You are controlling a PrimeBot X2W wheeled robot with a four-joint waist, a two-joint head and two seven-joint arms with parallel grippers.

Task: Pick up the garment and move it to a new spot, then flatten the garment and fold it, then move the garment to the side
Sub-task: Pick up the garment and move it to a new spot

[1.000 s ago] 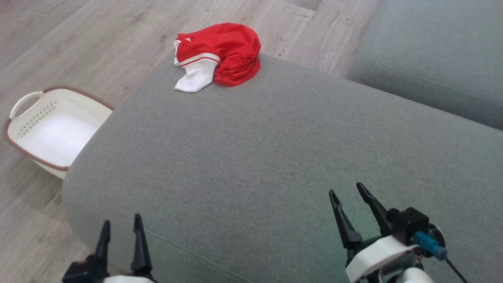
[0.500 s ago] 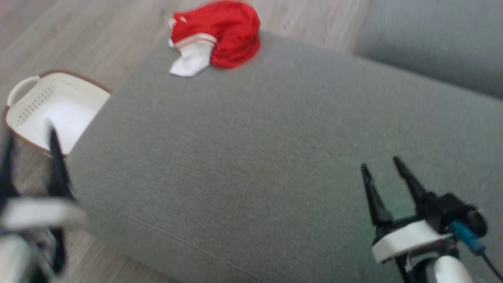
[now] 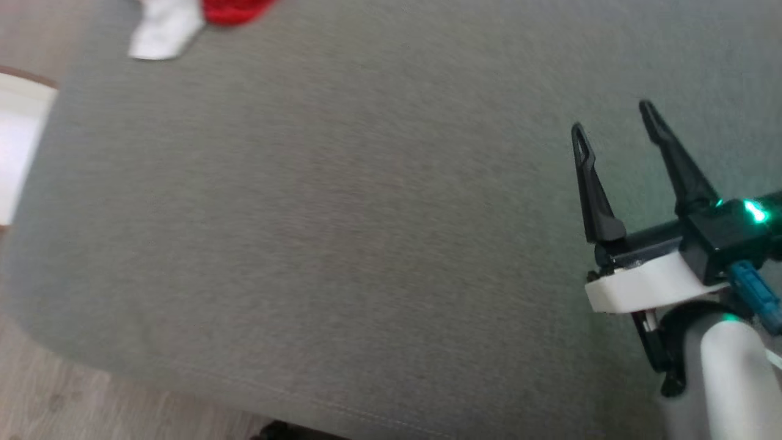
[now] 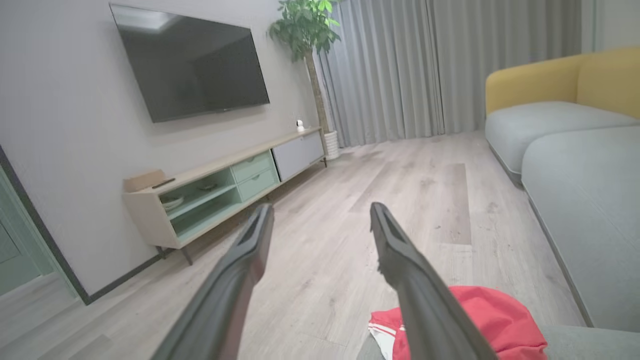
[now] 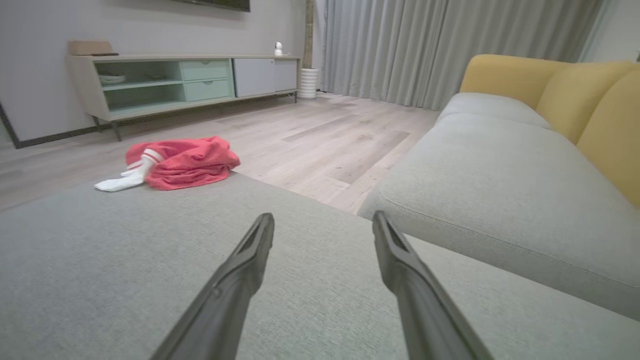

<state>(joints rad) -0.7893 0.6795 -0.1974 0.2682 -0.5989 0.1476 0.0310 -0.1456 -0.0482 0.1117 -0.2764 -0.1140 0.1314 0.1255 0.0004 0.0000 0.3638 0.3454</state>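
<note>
At the far left corner of the grey cushion [image 3: 342,244], the red-and-white garment [image 3: 168,33] runs off the head view's top edge. Left of that cushion, the white basket [image 3: 24,98] is cropped and blurred.

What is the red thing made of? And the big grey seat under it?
The red garment looks like thin, soft sports cloth, crumpled into folds, with white trim; maybe polyester. The grey cushion looks like woven upholstery fabric: a fine matte weave shows.

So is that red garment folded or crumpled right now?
Crumpled: the garment lies in a rumpled heap at the far edge of the grey cushion, a white part trailing out.
</note>
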